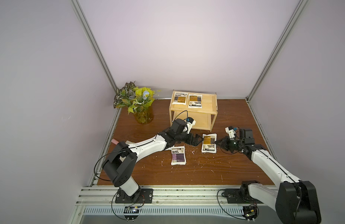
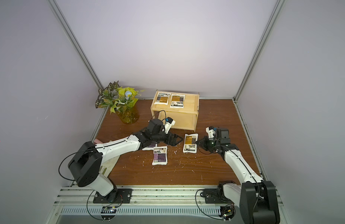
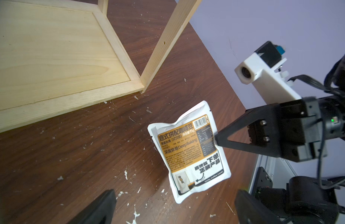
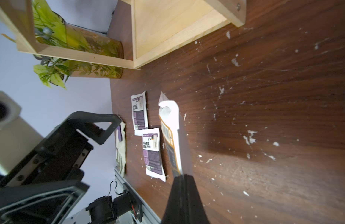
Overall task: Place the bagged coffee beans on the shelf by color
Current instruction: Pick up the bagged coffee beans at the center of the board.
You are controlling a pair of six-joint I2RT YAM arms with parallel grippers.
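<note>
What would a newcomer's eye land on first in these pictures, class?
The right gripper pinching an orange-labelled pouch by its edge, just in front of the wooden shelf. Next, two matching orange pouches lying side by side on the shelf's top tier, and a purple pouch flat on the table.

Shelf top: right third free, 2 pouches on rest. L claw + arm cross lower tier front, held pouch beside.
</note>
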